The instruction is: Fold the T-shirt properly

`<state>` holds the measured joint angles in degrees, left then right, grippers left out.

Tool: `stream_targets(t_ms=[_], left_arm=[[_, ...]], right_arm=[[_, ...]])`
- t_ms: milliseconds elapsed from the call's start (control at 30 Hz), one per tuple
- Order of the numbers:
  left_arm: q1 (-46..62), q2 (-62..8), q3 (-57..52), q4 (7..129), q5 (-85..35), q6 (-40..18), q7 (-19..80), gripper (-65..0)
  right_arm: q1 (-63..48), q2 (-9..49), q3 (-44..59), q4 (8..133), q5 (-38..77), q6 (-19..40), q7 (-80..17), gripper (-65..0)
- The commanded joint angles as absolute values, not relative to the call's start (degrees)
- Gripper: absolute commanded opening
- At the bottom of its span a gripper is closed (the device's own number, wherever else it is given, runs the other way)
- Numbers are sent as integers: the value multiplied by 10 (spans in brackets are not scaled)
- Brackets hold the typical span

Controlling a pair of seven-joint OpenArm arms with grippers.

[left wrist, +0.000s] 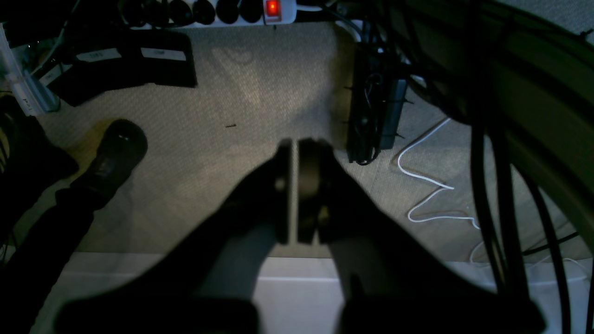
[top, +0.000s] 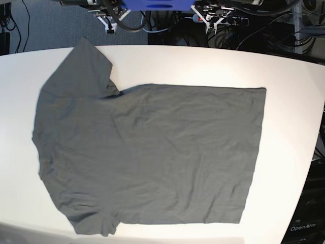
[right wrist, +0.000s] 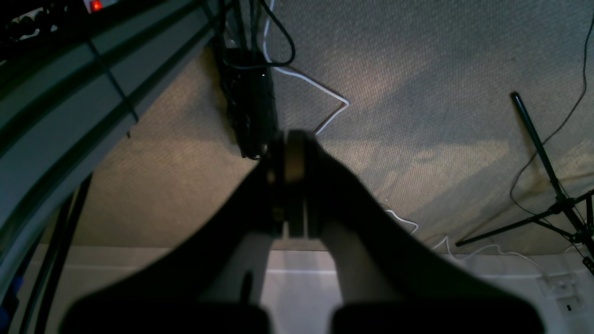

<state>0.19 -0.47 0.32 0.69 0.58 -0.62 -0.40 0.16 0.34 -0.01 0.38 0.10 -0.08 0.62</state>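
Observation:
The T-shirt (top: 152, 157) lies spread flat on the white table (top: 284, 66) in the base view, dark grey and lightly wrinkled. Its sleeves point to the back and the front, one at the upper left (top: 86, 66) and one at the lower left (top: 96, 223); the straight hem is on the right. Neither gripper touches it. In the left wrist view my left gripper (left wrist: 294, 144) is shut and empty, hanging over carpet beyond the table's edge. My right gripper (right wrist: 292, 134) is likewise shut on nothing above the floor.
Parts of both arms (top: 109, 23) (top: 210, 20) show at the table's back edge. On the carpet are a power strip with a lit red switch (left wrist: 273, 8), a white cable (left wrist: 427, 185), a person's black shoe (left wrist: 118, 148) and a tripod (right wrist: 547, 185).

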Motion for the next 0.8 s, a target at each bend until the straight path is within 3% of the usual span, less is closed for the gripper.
stream_targets(t_ms=[0, 767], left_arm=[[5, -5, 6, 6, 6, -6, 0, -634], [3, -14, 6, 5, 6, -6, -3, -634]], right_arm=[[5, 6, 0, 5, -1, -1, 4, -650], [1, 7, -1, 5, -2, -1, 6, -650]])
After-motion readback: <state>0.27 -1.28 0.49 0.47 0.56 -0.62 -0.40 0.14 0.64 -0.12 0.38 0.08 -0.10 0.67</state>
